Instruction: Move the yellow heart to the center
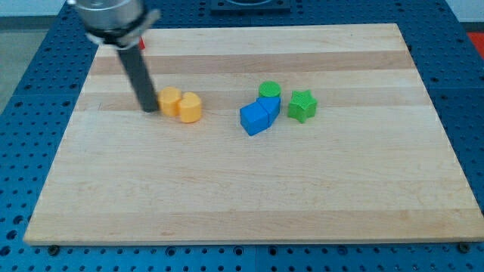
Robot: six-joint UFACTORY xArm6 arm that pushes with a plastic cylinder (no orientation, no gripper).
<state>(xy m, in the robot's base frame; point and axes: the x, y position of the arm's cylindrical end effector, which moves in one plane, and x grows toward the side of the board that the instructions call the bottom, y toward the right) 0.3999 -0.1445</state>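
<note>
Two yellow blocks lie side by side left of the board's middle. The left one (170,100) touches the right one (190,107); the shapes are hard to make out, so I cannot tell which is the heart. My tip (149,110) rests on the board right at the left side of the left yellow block, touching or nearly touching it. The dark rod rises from there to the view's top left.
Right of the middle stands a cluster: a blue cube (255,119), a second blue block (269,106) behind it, a green cylinder (269,91) and a green star (302,106). A red block (141,43) shows partly behind the rod. The wooden board (249,196) lies on a blue perforated table.
</note>
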